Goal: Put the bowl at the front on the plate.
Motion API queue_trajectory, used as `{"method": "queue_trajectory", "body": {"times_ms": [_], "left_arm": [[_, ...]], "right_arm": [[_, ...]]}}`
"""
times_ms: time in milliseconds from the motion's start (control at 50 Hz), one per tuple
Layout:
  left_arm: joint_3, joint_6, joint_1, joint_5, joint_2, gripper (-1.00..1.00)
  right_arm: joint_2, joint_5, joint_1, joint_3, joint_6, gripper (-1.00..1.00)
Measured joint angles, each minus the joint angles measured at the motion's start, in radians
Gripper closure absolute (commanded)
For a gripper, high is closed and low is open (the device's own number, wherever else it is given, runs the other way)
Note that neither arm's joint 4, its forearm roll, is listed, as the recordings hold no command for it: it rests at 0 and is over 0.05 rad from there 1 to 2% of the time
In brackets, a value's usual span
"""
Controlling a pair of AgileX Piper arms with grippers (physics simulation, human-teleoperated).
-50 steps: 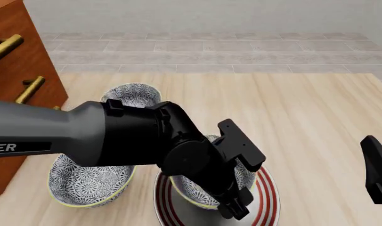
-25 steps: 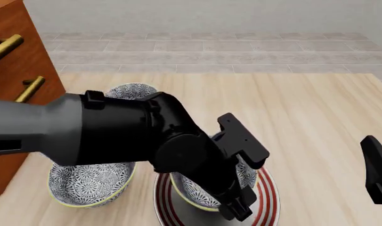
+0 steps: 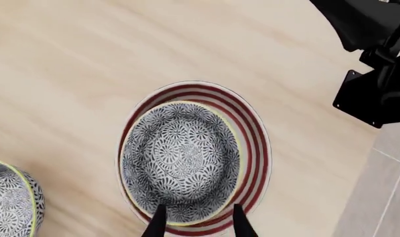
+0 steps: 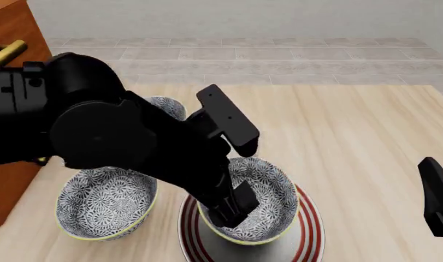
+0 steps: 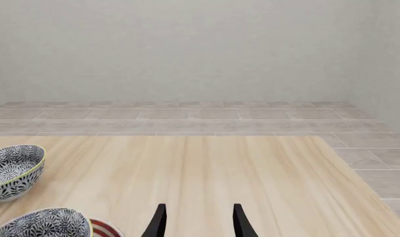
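Observation:
The bowl (image 4: 261,199), blue-grey floral with a yellow-green rim, sits upright on the red-ringed white plate (image 4: 311,229) at the table's front. In the left wrist view the bowl (image 3: 180,160) lies inside the plate's rings (image 3: 256,158). My left gripper (image 3: 198,224) hovers above the bowl's rim, open, with nothing between its fingers. In the front view my left arm covers the bowl's left side. My right gripper (image 5: 198,222) stands open and empty at the right front (image 4: 436,202), apart from the plate. Its view catches the bowl (image 5: 45,224) and a sliver of plate (image 5: 104,229).
A second alike bowl (image 4: 105,204) stands just left of the plate, also seen in the left wrist view (image 3: 9,202). A third bowl (image 4: 163,106) sits farther back, partly behind my left arm. A wooden cabinet with brass handles (image 4: 10,49) stands at the left.
My left arm has lifted up and back from the bowl's near rim. The bowl stays on the plate and more of its inside shows. The right arm has not moved.

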Motion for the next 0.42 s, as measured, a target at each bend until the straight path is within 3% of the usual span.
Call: {"method": "queue_trajectory", "body": {"times_ms": [420], "left_arm": [[0.07,-0.047,0.05,0.029,-0.334,-1.0]], "right_arm": [[0.0,0.0,0.0,0.0,0.0,-1.0]]}}
